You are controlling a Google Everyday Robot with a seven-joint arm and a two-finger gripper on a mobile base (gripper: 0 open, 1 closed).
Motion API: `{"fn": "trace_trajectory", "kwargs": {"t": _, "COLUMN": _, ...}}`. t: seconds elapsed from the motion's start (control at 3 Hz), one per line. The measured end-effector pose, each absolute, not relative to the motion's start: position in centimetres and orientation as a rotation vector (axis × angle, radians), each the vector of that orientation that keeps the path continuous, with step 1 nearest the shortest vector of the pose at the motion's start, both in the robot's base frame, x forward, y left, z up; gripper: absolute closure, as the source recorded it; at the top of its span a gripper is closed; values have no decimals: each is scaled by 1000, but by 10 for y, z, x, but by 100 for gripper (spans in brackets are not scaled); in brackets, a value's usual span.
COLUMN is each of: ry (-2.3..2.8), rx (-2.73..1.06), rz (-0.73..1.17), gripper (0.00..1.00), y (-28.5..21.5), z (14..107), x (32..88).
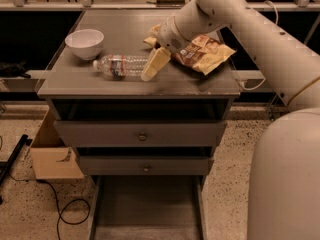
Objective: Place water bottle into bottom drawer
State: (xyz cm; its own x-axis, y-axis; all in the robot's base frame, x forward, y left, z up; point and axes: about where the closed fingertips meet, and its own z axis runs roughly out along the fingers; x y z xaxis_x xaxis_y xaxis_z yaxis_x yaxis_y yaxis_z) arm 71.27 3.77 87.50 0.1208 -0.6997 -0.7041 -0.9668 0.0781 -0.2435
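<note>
The water bottle (120,66) lies on its side on the cabinet top (200,86), white cap pointing left toward a bowl. My gripper (154,64) reaches down from the upper right and sits at the bottle's right end, overlapping its base. The bottom drawer (147,204) is pulled out at floor level below the two knobbed drawers, its flat grey floor showing.
A white bowl (84,43) stands at the back left of the top. Crumpled snack bags (205,53) lie at the back right under my arm. A cardboard box (52,154) and a black cable (60,209) are on the floor to the left of the cabinet.
</note>
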Motion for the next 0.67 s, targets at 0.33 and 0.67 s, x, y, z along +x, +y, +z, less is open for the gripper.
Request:
{"fn": "trace_trajectory", "kwargs": {"t": 0.33, "ry": 1594, "rx": -1622, "rz": 521, "gripper": 0, "y": 43, "z": 877, "x": 709}}
{"fn": "trace_trajectory", "kwargs": {"t": 0.67, "ry": 1593, "rx": -1620, "rz": 523, "gripper": 0, "y": 44, "z": 877, "x": 709}}
